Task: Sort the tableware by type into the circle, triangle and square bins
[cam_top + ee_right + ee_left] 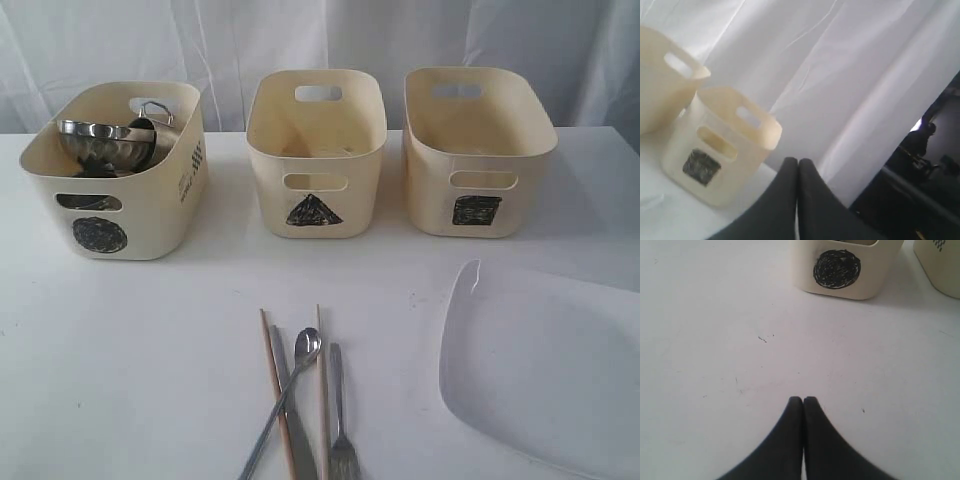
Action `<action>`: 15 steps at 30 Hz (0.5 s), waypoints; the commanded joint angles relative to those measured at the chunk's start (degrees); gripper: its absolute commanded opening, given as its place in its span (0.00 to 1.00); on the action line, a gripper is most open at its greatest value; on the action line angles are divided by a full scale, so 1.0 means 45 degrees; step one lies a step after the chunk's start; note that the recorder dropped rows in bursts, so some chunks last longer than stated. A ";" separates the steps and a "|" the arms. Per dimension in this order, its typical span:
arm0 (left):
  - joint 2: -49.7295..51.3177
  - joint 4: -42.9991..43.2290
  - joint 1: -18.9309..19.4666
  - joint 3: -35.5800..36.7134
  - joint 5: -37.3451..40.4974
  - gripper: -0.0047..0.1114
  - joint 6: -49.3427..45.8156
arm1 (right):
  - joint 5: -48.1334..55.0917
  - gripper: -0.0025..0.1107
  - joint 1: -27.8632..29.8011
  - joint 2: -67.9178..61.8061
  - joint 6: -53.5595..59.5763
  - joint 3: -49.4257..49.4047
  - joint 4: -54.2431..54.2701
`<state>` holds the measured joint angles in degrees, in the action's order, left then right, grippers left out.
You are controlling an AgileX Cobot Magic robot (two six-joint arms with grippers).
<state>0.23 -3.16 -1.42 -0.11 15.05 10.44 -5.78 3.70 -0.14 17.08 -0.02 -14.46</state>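
3 bins (350,200) at 12; circle bin (150,215): 1 bowl (95,140), 1 mug (155,115). At 6: 2 chopsticks (272,370), 1 spoon (306,345), 1 knife (305,450), 1 fork (343,455). 1 plate (550,370) at 4. L jaws, R jaws clenched, empty.

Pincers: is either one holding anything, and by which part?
Nothing is held. The left pincer is shut empty over the table; the right pincer is shut empty too, with the square bin beyond it.
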 commanded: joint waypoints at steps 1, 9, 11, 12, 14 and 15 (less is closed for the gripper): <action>-0.0051 0.0034 0.0038 0.0026 0.0081 0.04 -0.0024 | -0.2108 0.02 0.0064 0.0032 -0.6567 0.0005 0.1189; -0.0051 0.0034 0.0038 0.0026 0.0081 0.04 -0.0024 | -0.2352 0.02 0.0064 0.0032 -1.2043 0.0005 0.1601; -0.0051 0.0034 0.0038 0.0026 0.0081 0.04 -0.0024 | -0.2229 0.02 0.0064 0.0032 -1.2043 0.0005 0.1601; -0.0051 0.0034 0.0038 0.0026 0.0081 0.04 -0.0024 | -0.2254 0.02 0.0064 0.0032 -1.2043 0.0005 0.1601; -0.0051 0.0034 0.0038 0.0026 0.0081 0.04 -0.0024 | -0.2347 0.02 0.0064 0.0032 -1.2043 0.0005 0.1654; -0.0051 0.0034 0.0038 0.0026 0.0081 0.04 -0.0024 | -0.2347 0.02 0.0064 0.0032 -1.2043 0.0005 0.1678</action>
<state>0.23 -3.16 -1.42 -0.11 15.05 10.44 -16.34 3.70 -0.14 -36.77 -0.02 -7.34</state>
